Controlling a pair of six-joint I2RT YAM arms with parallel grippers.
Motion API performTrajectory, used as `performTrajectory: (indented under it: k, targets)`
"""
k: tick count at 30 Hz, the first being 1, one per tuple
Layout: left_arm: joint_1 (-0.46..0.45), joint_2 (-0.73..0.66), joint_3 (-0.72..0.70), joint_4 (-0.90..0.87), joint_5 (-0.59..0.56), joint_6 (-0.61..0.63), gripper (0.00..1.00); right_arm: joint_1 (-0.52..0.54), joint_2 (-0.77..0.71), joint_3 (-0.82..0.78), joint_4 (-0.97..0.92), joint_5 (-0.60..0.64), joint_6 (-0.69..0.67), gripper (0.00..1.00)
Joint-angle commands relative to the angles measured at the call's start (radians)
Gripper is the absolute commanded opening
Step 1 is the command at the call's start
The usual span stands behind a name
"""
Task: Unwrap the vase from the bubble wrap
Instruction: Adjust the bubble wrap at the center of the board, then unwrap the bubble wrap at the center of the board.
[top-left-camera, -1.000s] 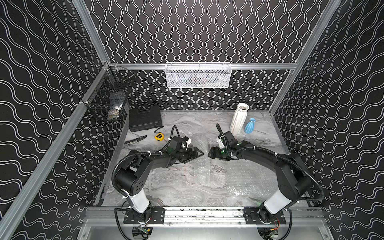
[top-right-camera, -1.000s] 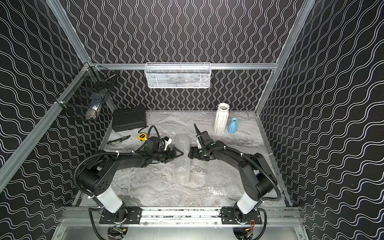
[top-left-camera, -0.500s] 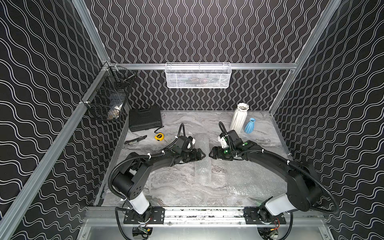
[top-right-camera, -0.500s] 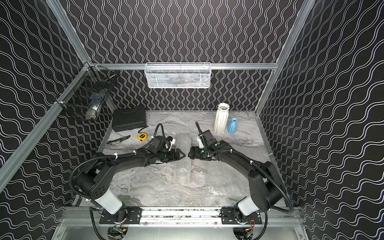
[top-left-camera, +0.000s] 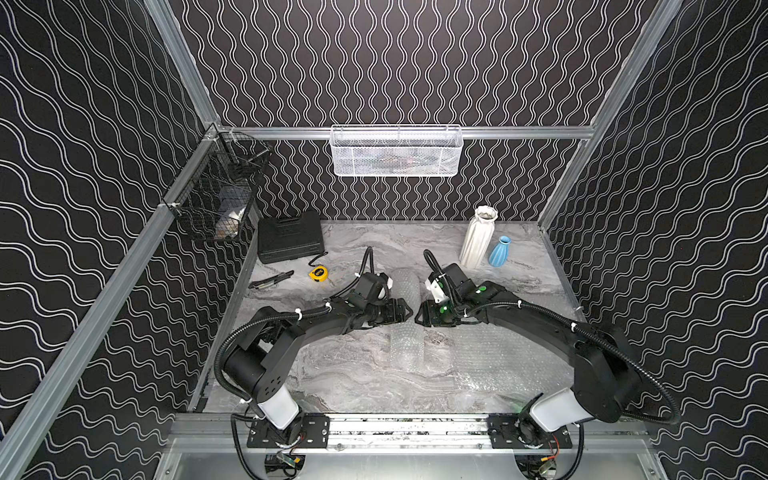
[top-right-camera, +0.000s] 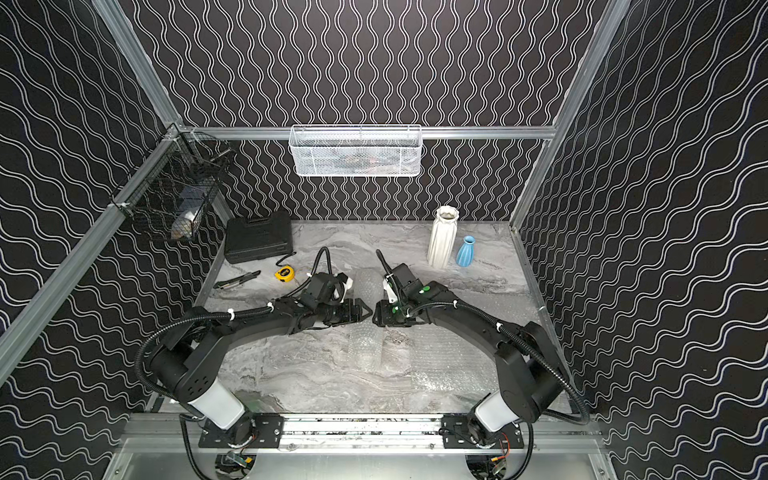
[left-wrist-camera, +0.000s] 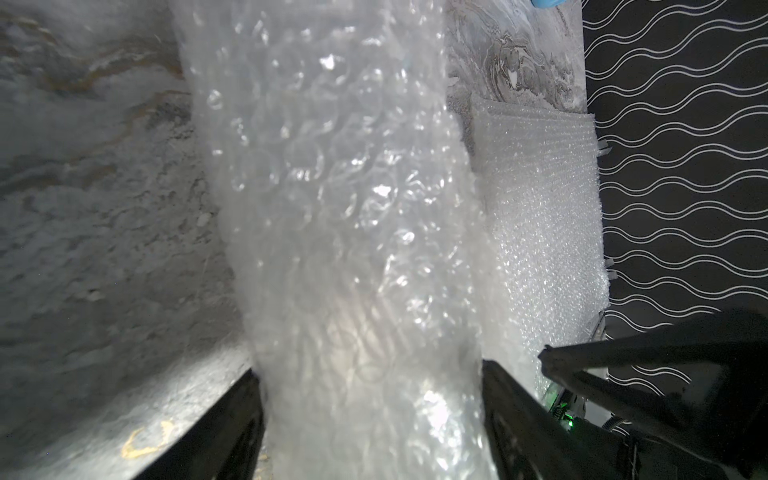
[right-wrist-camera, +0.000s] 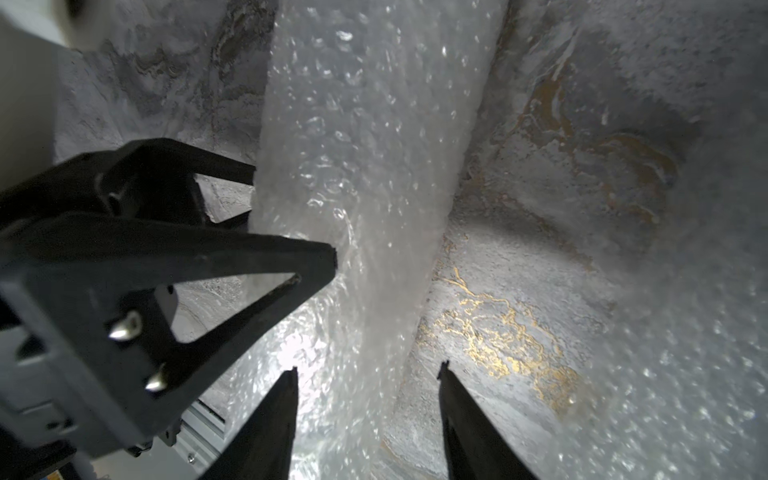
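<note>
Left gripper (left-wrist-camera: 369, 368): clamped both sides of the bubble wrap (left-wrist-camera: 332, 166) roll (lying on the table (top-left-camera: 353, 374)).
Right gripper (right-wrist-camera: 368, 366): held over the roll's edge, one finger past it.

Evenly lit, sharp top views, wrist views soft and blurred, white glare on the bubble wrap (left-wrist-camera: 332, 208)

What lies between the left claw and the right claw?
The bubble wrap roll runs crosswise between the left claw and the right claw, which face each other. Both top views show it; only the left wrist view shows it passing through that claw.
</note>
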Motion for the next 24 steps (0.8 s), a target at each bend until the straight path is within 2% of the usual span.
performTrajectory:
  k: [1,13,24]
  targets:
    - [-0.003,-0.014,0.000,-0.002,-0.005,-0.018,0.79,0.017,0.014,0.015,-0.040,0.053,0.019,0.51]
    - [-0.004,-0.017,-0.016,0.028,0.014,-0.040,0.79,0.060,0.079,0.058,-0.101,0.134,0.029,0.45]
    - [-0.003,-0.030,-0.018,0.013,-0.007,-0.026,0.79,0.077,0.097,0.111,-0.187,0.168,0.005,0.33]
